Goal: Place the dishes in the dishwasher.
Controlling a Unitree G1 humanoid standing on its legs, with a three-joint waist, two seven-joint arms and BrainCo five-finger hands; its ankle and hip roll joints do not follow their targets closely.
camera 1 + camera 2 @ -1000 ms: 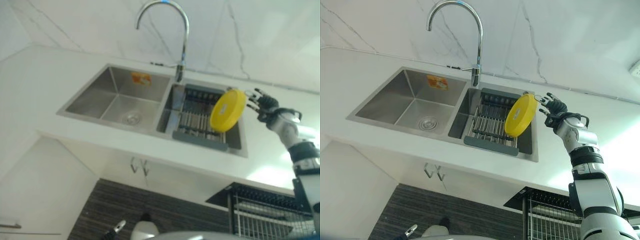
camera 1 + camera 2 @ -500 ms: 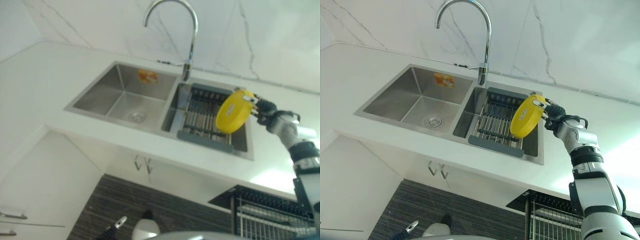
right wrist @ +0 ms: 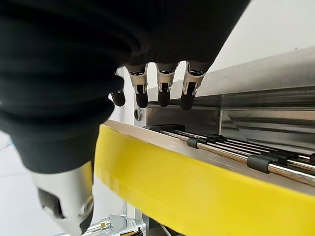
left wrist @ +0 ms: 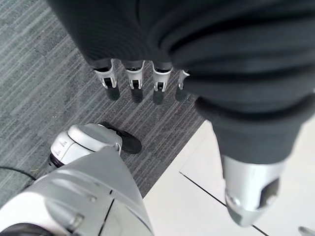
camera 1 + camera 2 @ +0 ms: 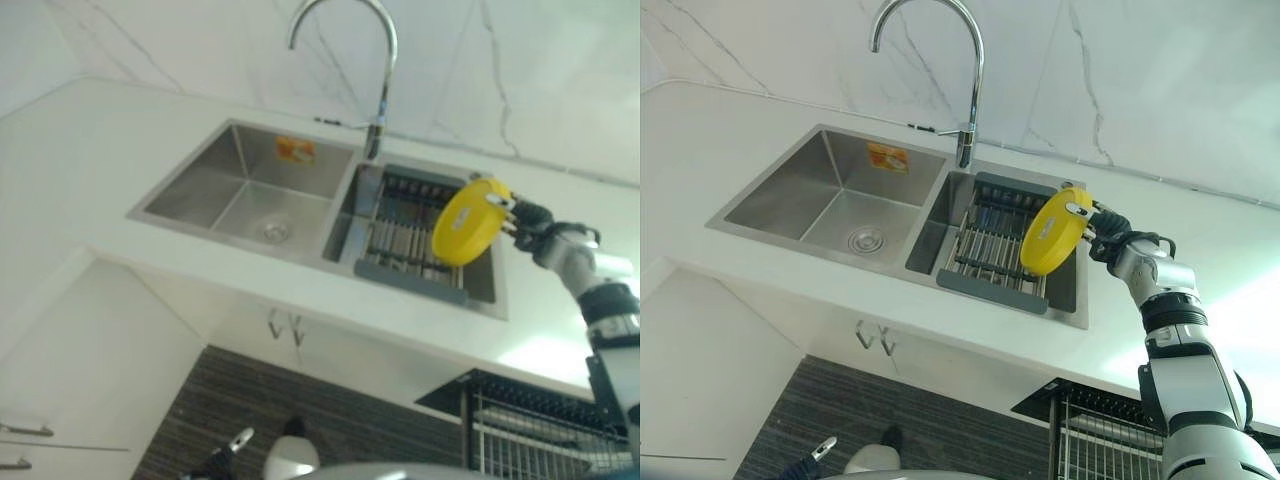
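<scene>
Right hand (image 5: pixel 1108 234), fingers open around the tilted yellow plate (image 5: pixel 1052 232), reaches over the sink rack (image 5: pixel 990 250).

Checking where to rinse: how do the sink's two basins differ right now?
The left basin is bare steel with a drain showing; the right basin holds a drying rack. A yellow plate leans in the right basin, nothing in the left. Both are stainless steel.

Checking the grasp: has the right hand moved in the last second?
Yes. Judged against the sink rim, the right hand has come down a little, from spread clear of the yellow plate to open around its edge.
</scene>
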